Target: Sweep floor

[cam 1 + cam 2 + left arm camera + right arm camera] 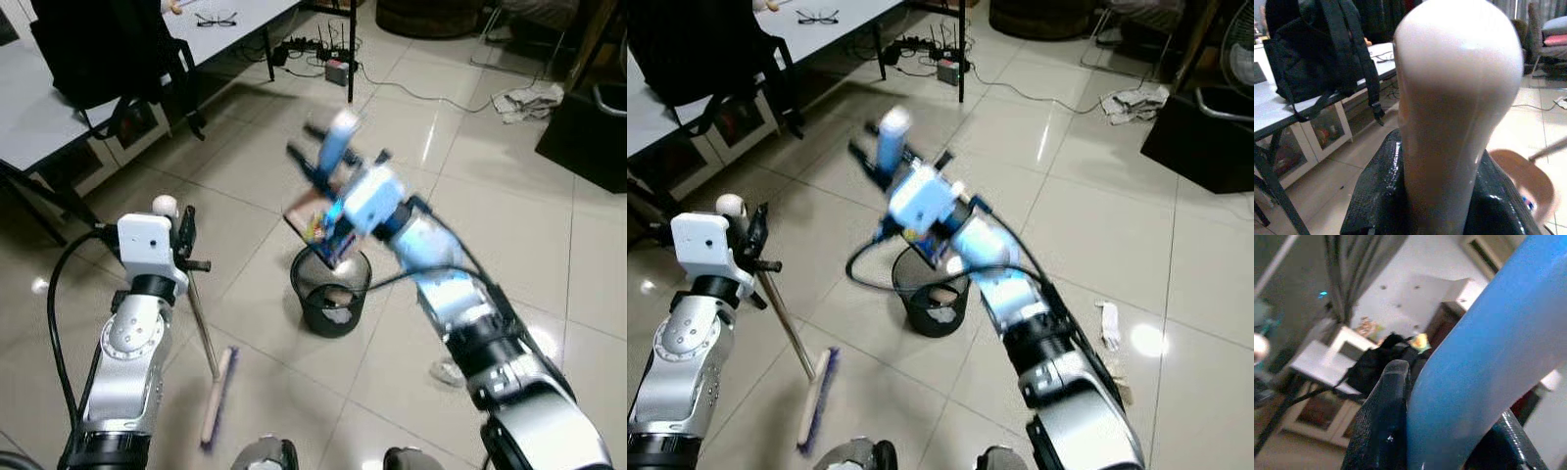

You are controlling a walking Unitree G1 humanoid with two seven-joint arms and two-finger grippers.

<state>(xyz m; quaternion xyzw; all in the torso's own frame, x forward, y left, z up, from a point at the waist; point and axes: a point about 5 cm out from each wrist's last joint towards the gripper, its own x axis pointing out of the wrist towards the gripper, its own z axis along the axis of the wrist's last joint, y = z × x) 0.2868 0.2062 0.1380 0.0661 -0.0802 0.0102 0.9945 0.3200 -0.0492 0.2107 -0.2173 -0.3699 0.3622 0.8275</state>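
Observation:
My left gripper (185,235) is shut on the broom's metal pole just below its cream knob (165,206). The pole slants down to the broom head (217,397), which rests on the tiles by my feet. In the left wrist view the knob (1459,98) stands between the black fingers (1378,200). My right gripper (899,162) is shut on the blue handle (1488,357) of a dustpan (318,227). The arm is motion-blurred. The brown pan hangs tilted over a black mesh bin (333,299) that has litter in it.
A grey table (59,108) with a black backpack (98,49) and glasses (216,18) stands at the left. A power strip and cables (333,64) lie behind the bin. Crumpled paper (529,98), a black box (588,137) and white litter (1107,323) are on the right.

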